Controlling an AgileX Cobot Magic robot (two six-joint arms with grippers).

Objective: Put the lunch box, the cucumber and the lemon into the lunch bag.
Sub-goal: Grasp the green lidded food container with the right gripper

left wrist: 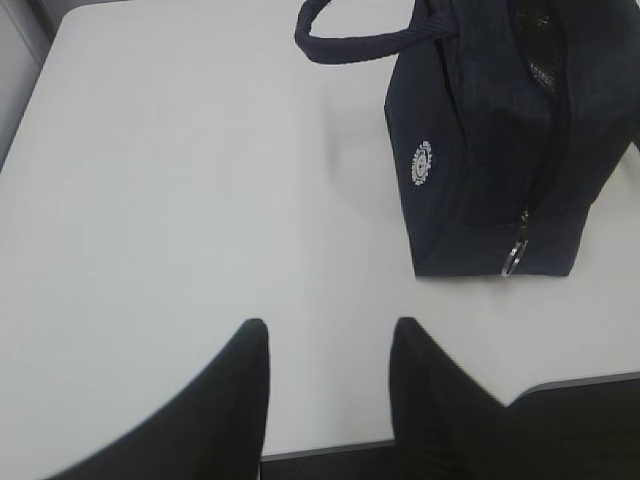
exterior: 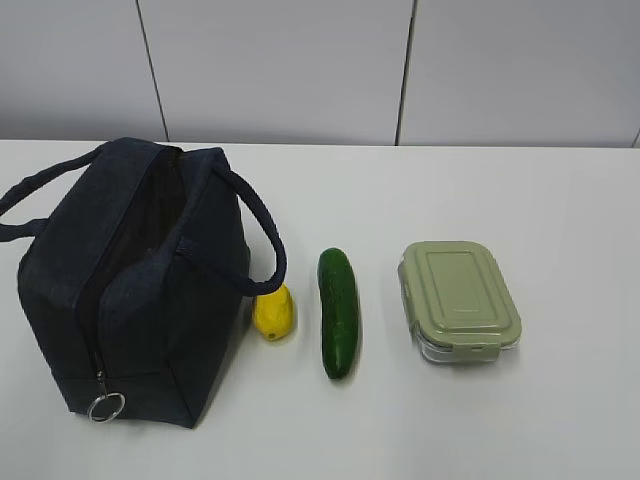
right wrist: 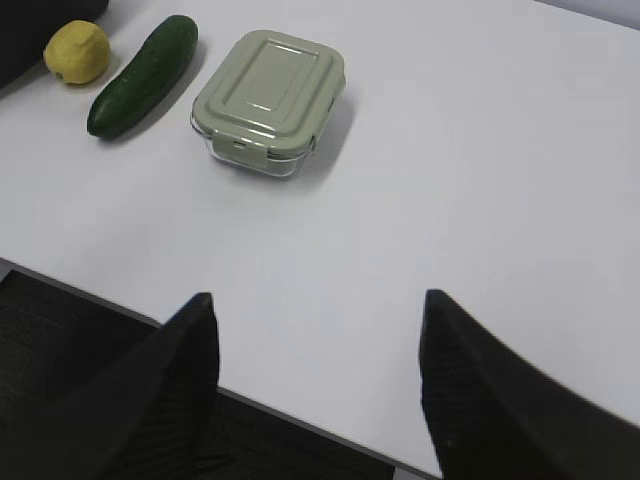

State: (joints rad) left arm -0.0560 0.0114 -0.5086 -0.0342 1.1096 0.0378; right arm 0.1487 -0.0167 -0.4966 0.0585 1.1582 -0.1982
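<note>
The navy lunch bag (exterior: 140,290) stands at the left of the table with its top zipper open and a metal ring pull at its front; it also shows in the left wrist view (left wrist: 490,150). The yellow lemon (exterior: 273,312) lies right beside it, then the dark green cucumber (exterior: 338,310), then the lunch box (exterior: 458,298) with its sage-green lid. The right wrist view shows the lemon (right wrist: 77,51), cucumber (right wrist: 143,73) and lunch box (right wrist: 268,98) too. My left gripper (left wrist: 328,335) and right gripper (right wrist: 315,300) are open, empty, over the table's near edge.
The white table (exterior: 500,190) runs back to a pale panelled wall (exterior: 300,70). Its near edge shows in both wrist views (left wrist: 330,450) (right wrist: 90,295). The bag's two loop handles (exterior: 262,240) hang out to its sides.
</note>
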